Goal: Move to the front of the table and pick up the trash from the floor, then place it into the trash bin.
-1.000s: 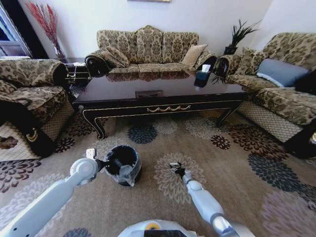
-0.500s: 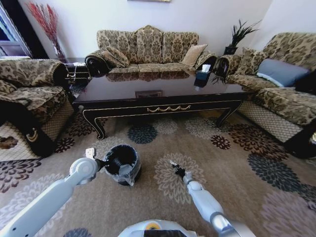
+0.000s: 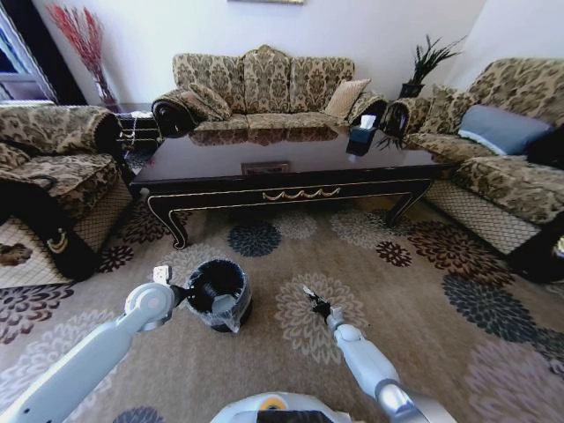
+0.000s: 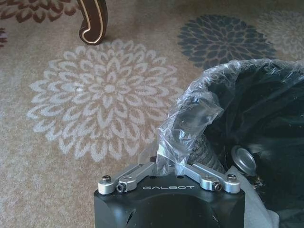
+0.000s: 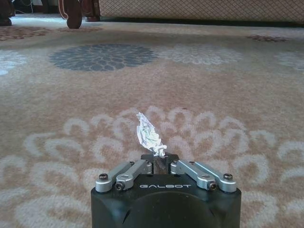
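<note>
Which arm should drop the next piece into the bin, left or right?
Right, probably. The right end effector is shut on a white paper scrap, low over the carpet beside the trash bin. The left end effector is clamped on the bin's liner, so it is occupied.

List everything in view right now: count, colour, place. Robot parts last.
Table: 1, glossy dark brown with gold trim, centre of the room beyond the robot.
Tissue box: 1, dark with white tissue, on the table's far right end.
Sofas: 3, beige-brown patterned, behind the table and on both sides of it.
Cushions: several, including grey-blue on the right-hand sofa and beige on the back sofa.
Plant: 1, green, far right corner.
Red stems: 1 bunch, far left corner.
Carpet: 1, tan with flower medallions.
Trash bin: 1, black with clear liner, on the carpet front left.
Paper scrap: 1, white, crumpled, in the right gripper.
Left gripper: shut on the bin's liner at the rim.
Right gripper: shut on the scrap, low above the carpet.
</note>
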You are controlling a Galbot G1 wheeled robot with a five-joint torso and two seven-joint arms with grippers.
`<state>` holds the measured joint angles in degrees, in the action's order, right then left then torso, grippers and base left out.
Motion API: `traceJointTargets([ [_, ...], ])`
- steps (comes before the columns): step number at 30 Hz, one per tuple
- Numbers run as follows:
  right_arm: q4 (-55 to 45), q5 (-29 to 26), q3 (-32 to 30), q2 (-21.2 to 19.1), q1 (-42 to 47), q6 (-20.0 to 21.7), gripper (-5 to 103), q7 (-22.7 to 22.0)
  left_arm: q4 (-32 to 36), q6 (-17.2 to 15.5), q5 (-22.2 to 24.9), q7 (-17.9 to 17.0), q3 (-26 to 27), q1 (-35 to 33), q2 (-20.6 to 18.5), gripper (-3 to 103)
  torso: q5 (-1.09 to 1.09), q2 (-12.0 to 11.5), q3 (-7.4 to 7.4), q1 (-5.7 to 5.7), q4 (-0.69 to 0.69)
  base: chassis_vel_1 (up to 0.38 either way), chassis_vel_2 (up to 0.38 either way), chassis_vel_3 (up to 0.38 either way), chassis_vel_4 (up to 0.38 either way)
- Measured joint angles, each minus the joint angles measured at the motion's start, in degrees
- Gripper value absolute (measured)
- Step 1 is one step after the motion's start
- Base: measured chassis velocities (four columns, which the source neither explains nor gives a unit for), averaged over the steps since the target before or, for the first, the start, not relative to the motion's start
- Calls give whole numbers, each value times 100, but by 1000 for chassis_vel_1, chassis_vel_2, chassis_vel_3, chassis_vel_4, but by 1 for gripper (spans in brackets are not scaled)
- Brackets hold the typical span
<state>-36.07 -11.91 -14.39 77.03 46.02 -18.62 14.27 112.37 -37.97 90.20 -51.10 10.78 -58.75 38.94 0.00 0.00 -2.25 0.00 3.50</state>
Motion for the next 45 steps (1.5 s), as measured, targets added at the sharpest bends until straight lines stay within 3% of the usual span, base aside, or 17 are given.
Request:
traceJointTargets([
  [4, -408, -73, -12, -100, 246, 24, 13, -21, 9, 0, -4, 0, -67, 54, 40, 0, 0, 0, 0, 0, 0, 0, 0, 0, 0],
  [5, -555, -106, -14, -143, 328, 43, 4, -35, 9, 0, -9, 0, -95, 79, 57, 0, 1, 0, 0, 0, 1, 0, 0, 0, 0],
  [8, -1101, -244, -25, -298, 571, 122, 1, -100, 10, -5, -34, -4, -208, 159, 134, 0, 1, 0, 0, 0, 1, 0, 0, 0, 0],
  [20, -3756, -936, -268, -1219, 1610, 504, 0, -395, -96, -67, -256, -112, -886, 565, 685, 0, -1, 0, 0, 0, 3, 0, 0, 0, 0],
  [24, -4475, -1058, -309, -1497, 1899, 585, 0, -449, -90, -65, -377, -181, -1071, 641, 837, 0, 1, 0, 1, 0, -4, 0, 0, 0, 0],
  [26, -5039, -1084, -395, -1646, 2259, 634, 0, -478, -73, -59, -382, -219, -1193, 733, 961, 0, 0, 0, 0, 0, 4, 0, 0, 0, 0],
  [34, -6349, -1159, -480, -1889, 2850, 743, 0, -530, -5, -42, -356, -380, -1505, 914, 1056, 0, 0, 0, 1, 0, -2, 0, 0, 0, 0],
  [40, -7172, -1265, -521, -1972, 3151, 878, 0, -581, -32, 4, -152, -521, -2088, 1519, 1142, 0, 1, 0, 0, 0, 0, 0, 0, 0, 0],
  [45, -7569, -1162, -508, -2069, 3500, 884, 0, -527, -97, 74, 87, -673, -2596, 2081, 1440, 0, 1, 0, 0, 0, 1, 0, 0, 0, 0],
])
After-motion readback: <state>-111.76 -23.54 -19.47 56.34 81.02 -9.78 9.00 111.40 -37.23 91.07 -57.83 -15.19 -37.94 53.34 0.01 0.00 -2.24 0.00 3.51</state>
